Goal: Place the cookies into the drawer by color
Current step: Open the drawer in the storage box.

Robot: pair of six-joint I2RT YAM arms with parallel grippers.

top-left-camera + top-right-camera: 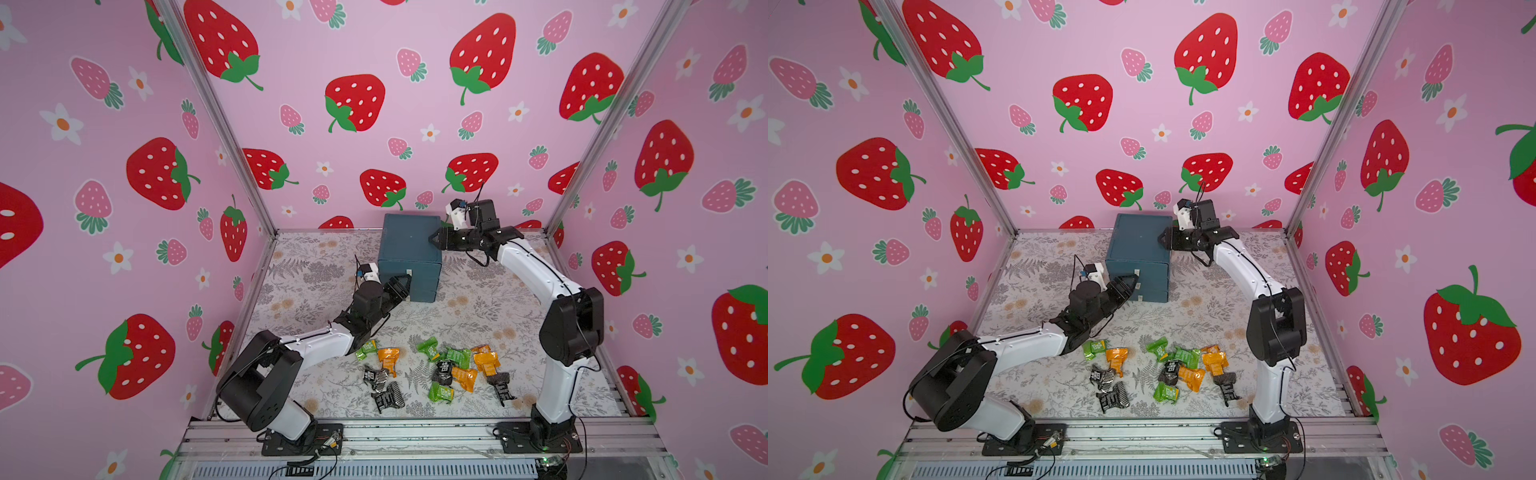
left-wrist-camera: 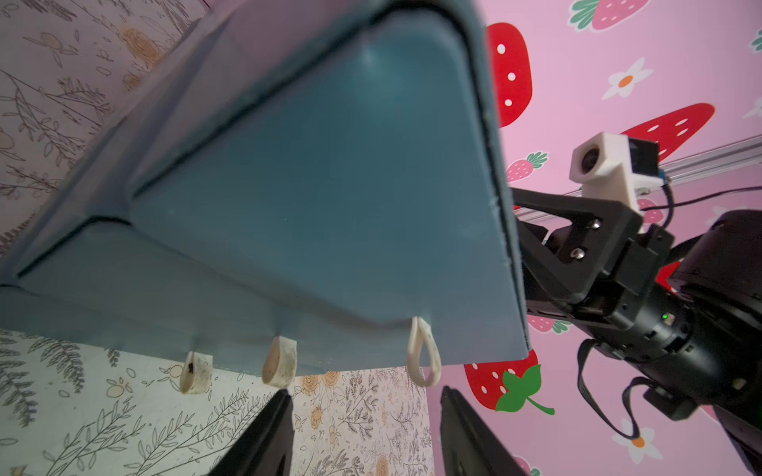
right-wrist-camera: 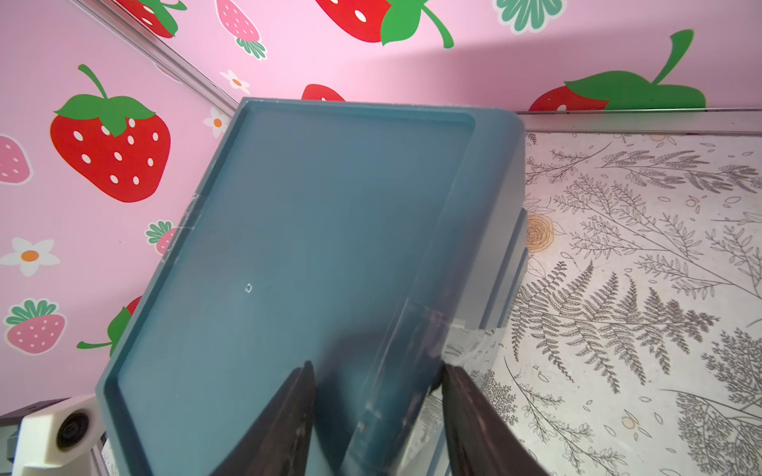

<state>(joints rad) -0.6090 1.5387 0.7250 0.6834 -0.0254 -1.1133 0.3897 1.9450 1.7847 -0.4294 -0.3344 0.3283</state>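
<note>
Left wrist view: the left gripper (image 2: 366,393), parted and empty, faces a limp pull tab (image 2: 422,352) on the drawer (image 2: 309,185), which is probably light and best pinched there; the right gripper (image 3: 377,367) straddles its top edge, grip unclear.

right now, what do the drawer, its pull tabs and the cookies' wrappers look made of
The drawer: matte teal moulded plastic, likely; rounded corners, recessed top, dull sheen.
Its pull tabs: soft off-white loops, perhaps silicone or rubber; they bend into teardrops.
The cookies: foil-like film wrappers; crinkled, crimped ends, glints.
</note>
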